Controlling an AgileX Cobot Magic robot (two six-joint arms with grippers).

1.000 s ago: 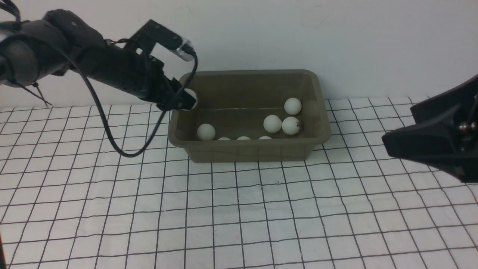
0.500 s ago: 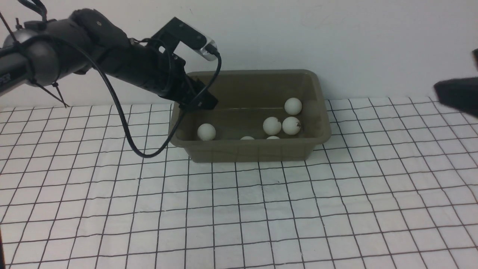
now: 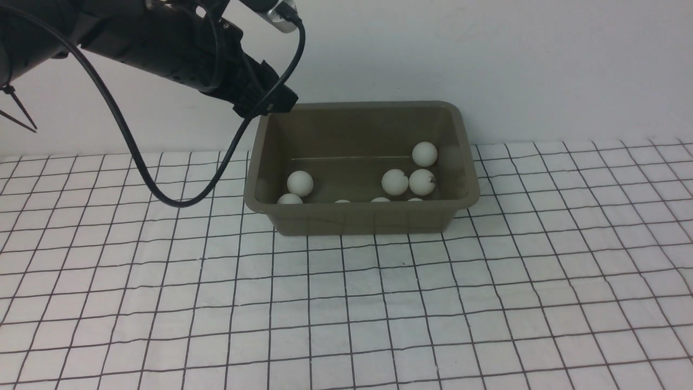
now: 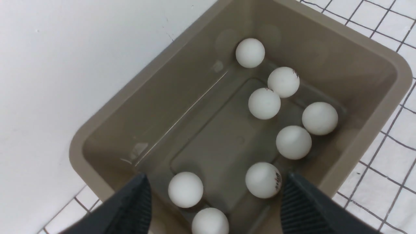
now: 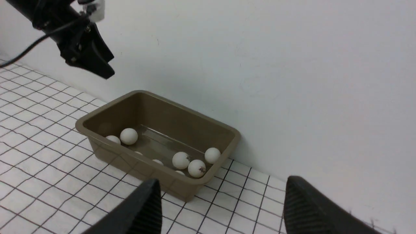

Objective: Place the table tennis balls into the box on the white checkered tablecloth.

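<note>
The olive-grey box point(image 3: 466, 162) stands on the white checkered tablecloth point(image 3: 346, 303) against the back wall. Several white table tennis balls lie inside it, two point(image 3: 300, 182) near its left end and a cluster point(image 3: 422, 182) at its right end. The left wrist view looks down at a slant on the balls point(image 4: 264, 103) and the box point(image 4: 386, 97). My left gripper point(image 3: 266, 104) point(image 4: 215, 177) hangs open and empty above the box's far left corner. My right gripper point(image 5: 222, 179) is open and empty, raised off to the right and out of the front view. Its wrist view takes in the box point(image 5: 97, 149) from a distance.
A plain white wall point(image 3: 487, 54) rises directly behind the box. The left arm's black cable point(image 3: 162, 197) loops down to the cloth left of the box. No balls show on the cloth.
My left gripper opened and let a ball fall into the box, then rose away from the rim. The balls inside rolled a little. The right arm drew back out of the front view.
</note>
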